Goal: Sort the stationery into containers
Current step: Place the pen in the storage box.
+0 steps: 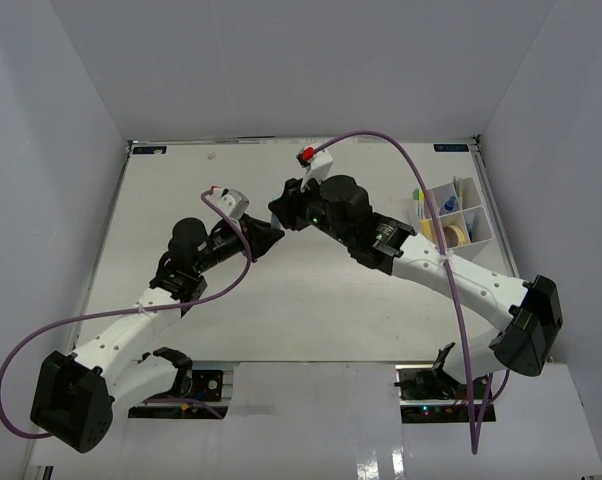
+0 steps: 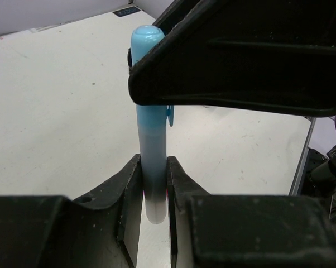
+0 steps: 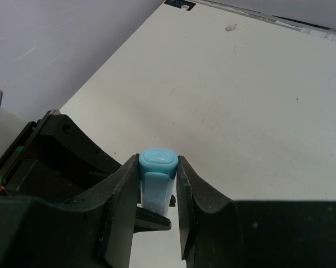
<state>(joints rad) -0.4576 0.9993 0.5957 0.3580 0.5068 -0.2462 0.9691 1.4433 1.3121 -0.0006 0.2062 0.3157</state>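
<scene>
A light-blue pen (image 2: 151, 139) with a clip on its cap (image 3: 157, 167) is held above the white table between both grippers. My left gripper (image 2: 153, 181) is shut on its pale lower end. My right gripper (image 3: 158, 176) has both fingers pressed against the blue cap end, and one of its fingers (image 2: 235, 56) crosses over the pen in the left wrist view. From above, the left gripper (image 1: 264, 238) and right gripper (image 1: 281, 212) meet nose to nose at mid-table, partly hiding the pen. The white divided container (image 1: 481, 215) stands at the right edge.
The container's compartments hold a yellow roll (image 1: 457, 234), a small blue item (image 1: 448, 204) and a yellow-green stick (image 1: 418, 196). Purple cables (image 1: 421, 170) loop over both arms. A tiny scrap (image 3: 229, 27) lies near the table's far edge.
</scene>
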